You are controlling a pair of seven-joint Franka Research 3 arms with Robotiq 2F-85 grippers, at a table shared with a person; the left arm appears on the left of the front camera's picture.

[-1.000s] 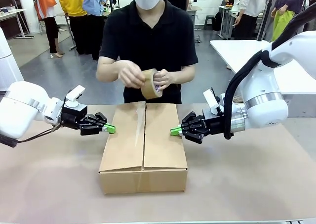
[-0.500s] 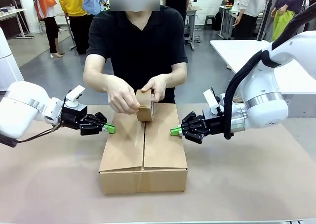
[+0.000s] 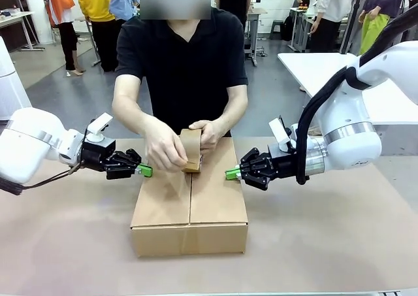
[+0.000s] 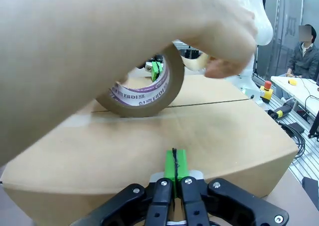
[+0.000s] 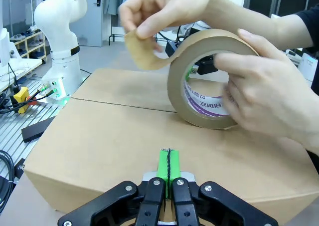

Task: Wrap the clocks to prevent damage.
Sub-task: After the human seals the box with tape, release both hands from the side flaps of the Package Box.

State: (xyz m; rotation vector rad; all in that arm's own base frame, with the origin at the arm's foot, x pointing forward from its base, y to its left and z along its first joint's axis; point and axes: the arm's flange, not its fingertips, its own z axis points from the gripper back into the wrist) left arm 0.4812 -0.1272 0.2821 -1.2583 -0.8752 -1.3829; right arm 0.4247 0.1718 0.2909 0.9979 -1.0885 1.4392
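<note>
A closed cardboard box [image 3: 189, 201] stands in the middle of the table; the clocks are out of view. My left gripper [image 3: 145, 170] is shut, its green tips against the box's left top edge [image 4: 149, 136]. On the opposite side my right gripper [image 3: 232, 172] is shut too, its tips at the box's right top edge [image 5: 99, 136]. The person holds a roll of brown tape [image 3: 191, 150] upright on the flap seam at the far end, with both hands on it. One hand [image 5: 164, 6] pinches the loose tape end [image 5: 142, 54]. Both grippers hold nothing [image 4: 175, 166] [image 5: 169, 166].
The person in a black shirt [image 3: 183, 54] leans over the far edge of the brown table [image 3: 326, 244]. A second, white table [image 3: 326, 67] stands at the back right. Bare table lies in front of the box and on both sides.
The person has brought the tape roll down from chest height onto the far end of the box's seam and leaned in. Both arms have kept still.
</note>
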